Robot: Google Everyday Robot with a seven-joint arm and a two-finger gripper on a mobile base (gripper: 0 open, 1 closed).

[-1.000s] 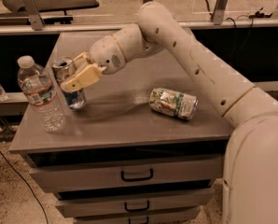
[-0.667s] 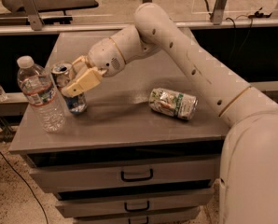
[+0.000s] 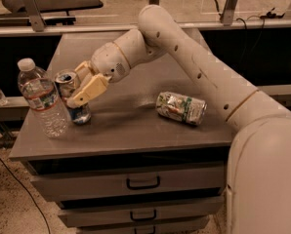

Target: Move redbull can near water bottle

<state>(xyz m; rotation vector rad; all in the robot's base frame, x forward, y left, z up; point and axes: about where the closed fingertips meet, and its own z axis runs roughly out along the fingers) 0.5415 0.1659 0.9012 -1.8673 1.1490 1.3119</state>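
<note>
Gripper (image 3: 82, 94) near left edge of tabletop (image 3: 135, 130); fingers opening around redbull can (image 3: 80, 115); can's long axis near upright, top tipped toward left edge; water bottle (image 3: 42, 104) just beside it, edgeward; judged close enough, release under way.

A green-and-white can (image 3: 181, 108) lies on its side toward the right edge of the grey table (image 3: 135, 136), which has drawers (image 3: 143, 183) below.

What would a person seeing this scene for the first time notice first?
The big white arm reaches across the grey cabinet top, its pincer opening around the redbull can at the left, close beside the water bottle. A green-and-white can lies on its side toward the right.
</note>
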